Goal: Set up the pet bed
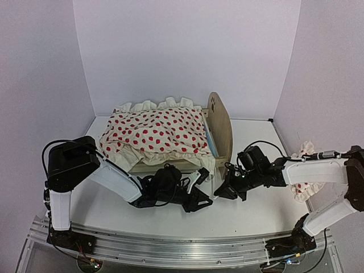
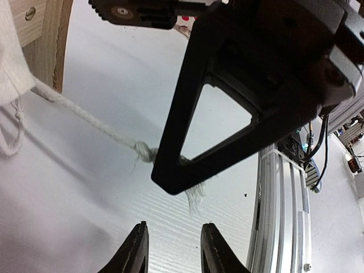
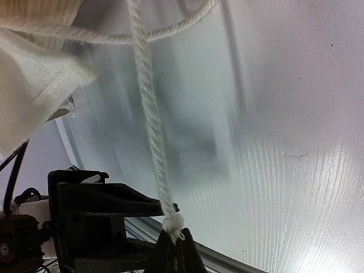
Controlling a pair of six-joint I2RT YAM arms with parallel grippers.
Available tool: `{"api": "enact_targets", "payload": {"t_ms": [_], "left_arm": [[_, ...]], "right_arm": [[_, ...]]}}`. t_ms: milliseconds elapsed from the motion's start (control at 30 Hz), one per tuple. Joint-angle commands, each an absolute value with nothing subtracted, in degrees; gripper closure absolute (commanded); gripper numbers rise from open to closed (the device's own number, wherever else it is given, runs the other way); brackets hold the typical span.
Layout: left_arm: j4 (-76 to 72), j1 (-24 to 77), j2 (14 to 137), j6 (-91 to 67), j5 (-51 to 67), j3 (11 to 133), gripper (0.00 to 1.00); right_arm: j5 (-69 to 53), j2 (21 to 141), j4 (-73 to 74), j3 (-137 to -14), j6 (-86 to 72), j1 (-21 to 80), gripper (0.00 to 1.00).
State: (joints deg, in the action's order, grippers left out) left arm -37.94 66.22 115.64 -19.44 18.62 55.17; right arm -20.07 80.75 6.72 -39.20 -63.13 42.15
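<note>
1. The pet bed (image 1: 223, 135) is set at mid-table, toward the far side of the table (image 1: 256, 213) and just beyond both grippers.
2. Its long axis is laid left to right across the scene, only slightly skewed. The tall headboard (image 1: 220, 116) with the paw cutout is stood upright at the right end, and the foot end is pointed left.
3. The red-dotted duvet (image 1: 156, 133) is already spread over the frame, rumpled and overhanging the near edge. Only a sliver of striped mattress (image 1: 211, 143) is shown beside the headboard.
4. The matching pillow (image 1: 302, 190) is seen well apart at the right edge of the table, partly hidden by the right arm (image 1: 315, 169). Placing it is judged to be left to do.
5. A white cord (image 3: 149, 114) is run from white fabric at the bed's near right corner to the right gripper's fingertips. Which piece of bedding it belongs to cannot be told.
6. The right gripper (image 3: 174, 242) is clamped tight on the cord just past its knot (image 2: 147, 151), with the frayed end left free.
7. The left gripper (image 2: 173, 227) is held just beside it, fingers parted, with nothing between them.
8. The cord step is judged to be unfinished, and smoothing the duvet is probably left too.
</note>
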Motion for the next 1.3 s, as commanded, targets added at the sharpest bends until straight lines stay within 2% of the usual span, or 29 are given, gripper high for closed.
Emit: {"api": "enact_targets", "payload": {"t_ms": [0,133,367,700,867,1067,1133,1233,1267], "left_arm": [[-37.5,66.3,112.2,-19.5,21.0,54.1,0.64],[-42.3,66.5,114.3,-20.3,22.2,55.3,0.6],[-44.5,66.9,118.0,-24.8,20.9,59.4,0.61],[-43.4,67.1,119.9,-26.8,20.1,61.2,0.82],[-44.8,67.1,119.9,-27.2,19.0,61.5,0.99],[-45.3,67.1,118.8,-27.6,18.7,60.3,1.0],[-43.8,67.0,118.3,-27.8,18.7,59.8,1.0],[-40.5,66.7,116.8,-27.3,18.9,58.5,1.0],[-39.5,66.5,116.1,-26.7,18.9,58.0,1.0]], "right_arm": [[-19.2,79.7,6.7,-39.2,-65.2,42.2,1.0],[-18.9,79.9,6.7,-39.7,-65.6,42.2,1.0],[-18.8,79.9,6.7,-39.8,-65.3,42.3,1.0],[-18.4,79.2,6.7,-39.8,-65.0,42.2,1.0],[-18.3,78.9,6.7,-39.5,-65.0,42.2,1.0],[-18.1,78.8,6.8,-38.5,-64.9,42.2,1.0],[-18.0,78.7,7.0,-39.0,-63.8,42.2,0.89],[-17.6,78.0,10.0,-40.6,-60.1,42.2,0.64],[-16.9,77.4,12.0,-41.2,-57.9,42.2,0.6]]}}
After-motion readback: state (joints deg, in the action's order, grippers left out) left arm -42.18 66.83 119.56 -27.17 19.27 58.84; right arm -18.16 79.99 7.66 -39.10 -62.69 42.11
